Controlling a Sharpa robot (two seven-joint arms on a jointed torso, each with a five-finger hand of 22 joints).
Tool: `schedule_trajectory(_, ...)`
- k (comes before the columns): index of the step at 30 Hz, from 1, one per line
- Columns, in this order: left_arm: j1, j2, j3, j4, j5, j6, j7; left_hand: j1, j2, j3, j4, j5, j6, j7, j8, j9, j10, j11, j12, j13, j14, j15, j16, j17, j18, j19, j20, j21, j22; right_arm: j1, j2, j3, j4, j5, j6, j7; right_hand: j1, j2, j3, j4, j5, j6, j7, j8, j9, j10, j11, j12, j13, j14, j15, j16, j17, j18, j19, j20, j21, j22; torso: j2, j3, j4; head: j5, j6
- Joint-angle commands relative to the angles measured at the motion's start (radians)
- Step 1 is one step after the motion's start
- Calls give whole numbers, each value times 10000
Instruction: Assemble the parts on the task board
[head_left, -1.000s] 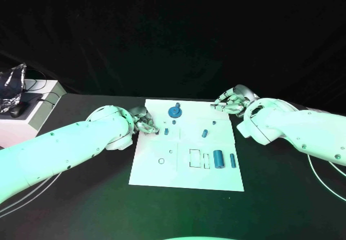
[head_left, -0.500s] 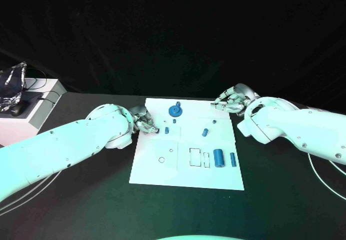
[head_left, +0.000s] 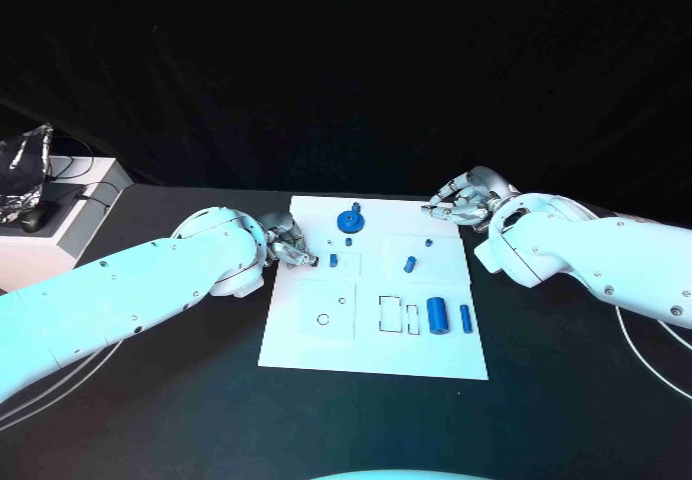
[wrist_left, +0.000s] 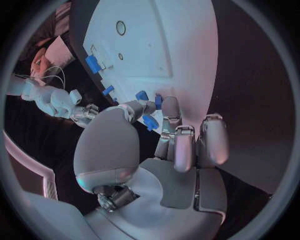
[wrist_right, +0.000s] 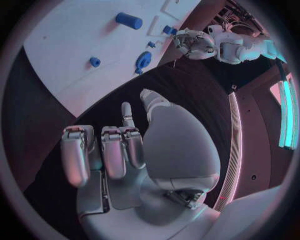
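The white task board (head_left: 368, 345) lies mid-table. On it are a blue knob (head_left: 351, 221), a small blue peg (head_left: 333, 260), another peg (head_left: 410, 265) and two blue cylinders (head_left: 436, 315) (head_left: 466, 319). My left hand (head_left: 289, 246) sits at the board's left edge with its fingers curled. In the left wrist view the thumb and fingertips (wrist_left: 170, 104) of that hand (wrist_left: 169, 145) crowd small blue pieces (wrist_left: 150, 121); whether it holds one is unclear. My right hand (head_left: 459, 208) hovers at the board's far right corner. Its fingers (wrist_right: 115, 147) are curled in with nothing showing in them.
A white box (head_left: 58, 235) with dark gear on it stands off the table's far left corner. Thin cables (head_left: 656, 345) trail beside my right arm. The board's near half has outlined slots (head_left: 389, 313) and a small ring mark (head_left: 322, 320).
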Motion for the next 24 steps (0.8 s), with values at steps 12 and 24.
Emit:
schedule_trajectory(12, -19, 161, -41, -172, 32, 472, -132, 34, 44, 1935, -1972, 15, 102, -53, 6, 11, -8, -45, -65, -34, 932, -73, 14, 2120, -124, -3, -10, 9, -33, -5, -17, 4, 34, -122, 79, 75, -53, 50, -54, 11, 46, -66, -18, 55, 9, 700, -79, -8, 2303, 843, -45, -67, 1776, 130, 693, -43, -58, 2081, 9, -7, -12, -21, -57)
schedule_trajectory(24, -18, 333, -63, -331, 159, 938, -209, 6, 32, 1902, -1954, -31, 97, -44, -14, 11, -9, -36, -77, -30, 927, -67, 8, 2104, -110, -53, -10, -21, -100, -3, -34, 5, 48, -139, 77, 63, -53, 50, -54, 11, 46, -66, -18, 55, 9, 700, -79, -8, 2303, 843, -45, -67, 1776, 130, 693, -43, -58, 2081, 2, -1, 2, -60, -103)
